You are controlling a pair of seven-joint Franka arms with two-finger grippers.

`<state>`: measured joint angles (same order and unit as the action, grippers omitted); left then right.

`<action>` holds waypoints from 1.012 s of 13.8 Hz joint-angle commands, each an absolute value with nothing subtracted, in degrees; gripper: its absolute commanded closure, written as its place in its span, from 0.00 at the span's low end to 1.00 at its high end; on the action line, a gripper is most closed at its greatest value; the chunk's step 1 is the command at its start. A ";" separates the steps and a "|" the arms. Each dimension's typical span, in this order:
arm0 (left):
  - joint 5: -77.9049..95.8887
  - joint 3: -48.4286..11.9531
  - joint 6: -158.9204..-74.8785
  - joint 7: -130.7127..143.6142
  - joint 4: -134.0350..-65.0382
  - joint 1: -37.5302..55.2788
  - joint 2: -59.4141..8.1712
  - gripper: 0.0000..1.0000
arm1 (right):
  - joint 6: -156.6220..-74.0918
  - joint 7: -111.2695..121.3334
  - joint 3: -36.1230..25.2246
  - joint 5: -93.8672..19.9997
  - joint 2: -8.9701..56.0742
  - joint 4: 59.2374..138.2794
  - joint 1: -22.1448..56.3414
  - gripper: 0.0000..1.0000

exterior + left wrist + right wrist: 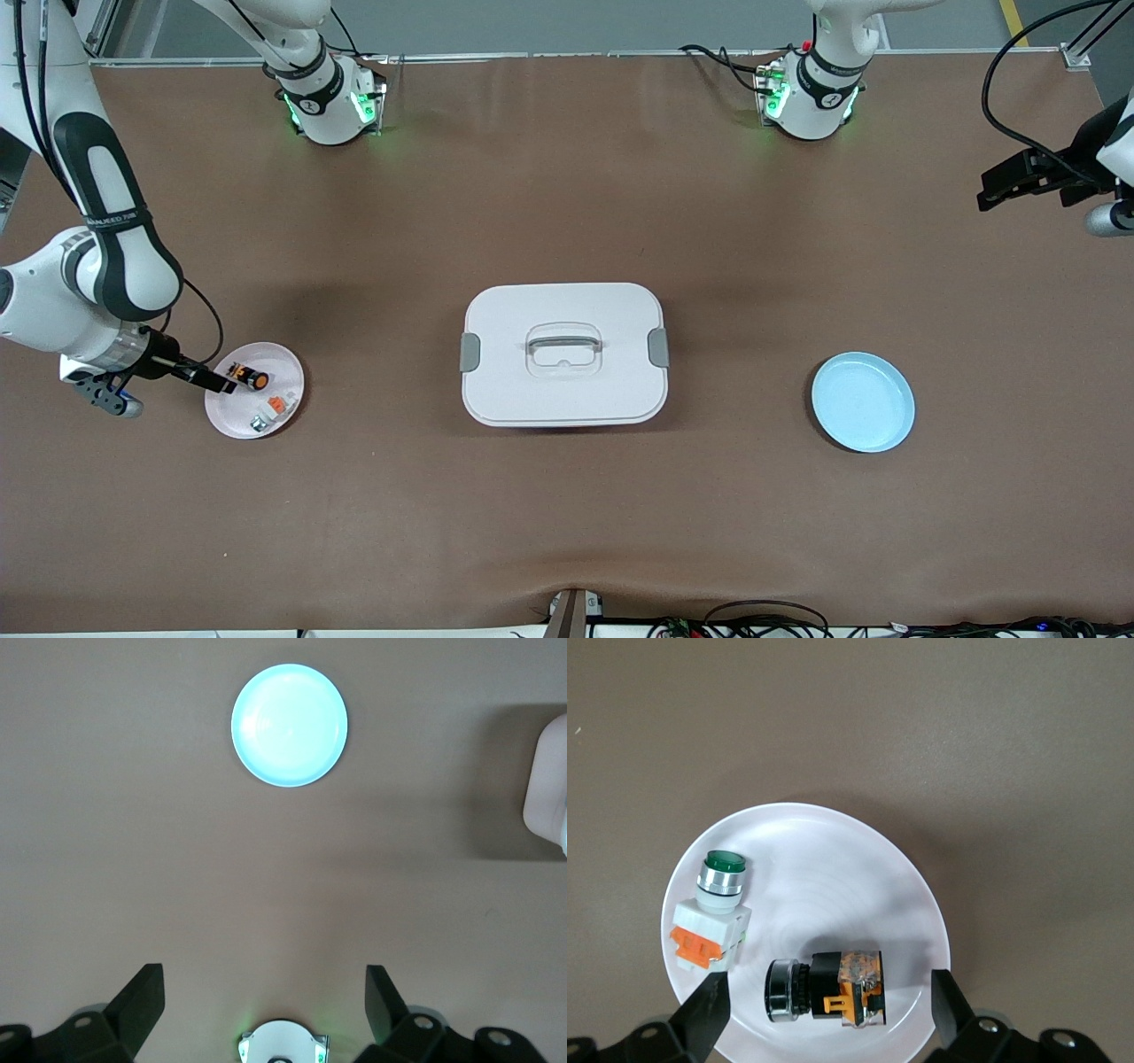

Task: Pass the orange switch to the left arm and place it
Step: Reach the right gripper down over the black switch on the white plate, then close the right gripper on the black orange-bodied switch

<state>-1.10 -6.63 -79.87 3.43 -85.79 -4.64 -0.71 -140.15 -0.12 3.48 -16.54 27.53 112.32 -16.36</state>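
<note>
The orange switch (pixel 250 377) (pixel 824 989), a black stub with an orange face, lies on its side on the pink plate (pixel 283 368) (pixel 833 868) at the right arm's end of the table. My right gripper (pixel 221 383) (pixel 828 979) is low over that plate, open, with a finger on each side of the switch and neither touching it. The white box (pixel 563 354) with grey clips stands mid-table; one corner of the box (pixel 549 788) shows in the left wrist view. My left gripper (pixel 997 186) (pixel 263 979) waits open and empty, high over bare table at the left arm's end.
A white-and-grey piece (pixel 270 409) (pixel 713 904) with an orange tab and green cap shares the pink plate. A blue plate (pixel 863 401) (pixel 290 725) sits toward the left arm's end. Cables run along the table edge nearest the front camera.
</note>
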 commanded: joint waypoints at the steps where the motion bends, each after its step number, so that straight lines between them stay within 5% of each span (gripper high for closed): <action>1: -1.23 -6.86 -82.25 3.16 -85.17 -4.66 -0.79 0.00 | -142.81 -0.79 3.69 -19.42 27.07 114.60 -14.95 0.00; 14: -1.14 -6.77 -85.52 2.37 -85.08 -5.89 -3.69 0.00 | -148.97 1.57 3.69 -20.39 29.18 117.25 -13.62 0.00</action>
